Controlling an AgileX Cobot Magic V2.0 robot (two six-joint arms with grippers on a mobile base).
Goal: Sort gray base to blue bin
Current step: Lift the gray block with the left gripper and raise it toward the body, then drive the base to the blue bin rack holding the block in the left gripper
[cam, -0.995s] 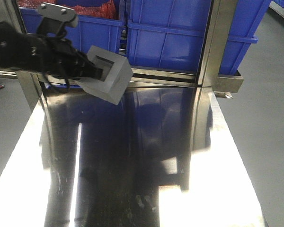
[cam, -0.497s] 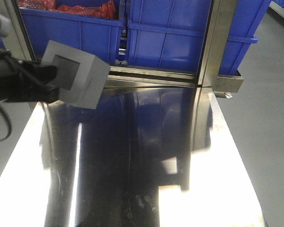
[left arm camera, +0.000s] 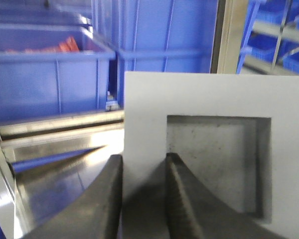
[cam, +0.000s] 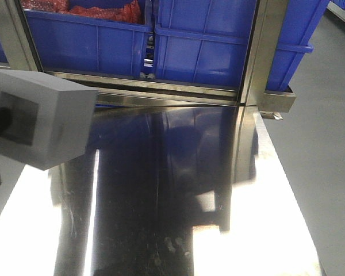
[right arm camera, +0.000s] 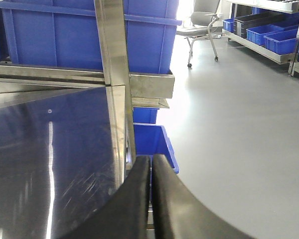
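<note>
Front view: we see the gray base [cam: 43,123] hanging tilted above the left edge of the polished steel counter [cam: 161,218], its recess showing on the face nearest us. It is well short of the blue bin [cam: 207,52] behind the counter's far rail. A neighbouring crate [cam: 86,34] holds red material.

Left wrist view: the left gripper [left arm camera: 143,167] grips the base, with one of its jaws inside the square recess and the other outside the wall.

Right wrist view: we find the right gripper [right arm camera: 150,162] with its jaws pressed together on nothing, at the counter's right edge.
</note>
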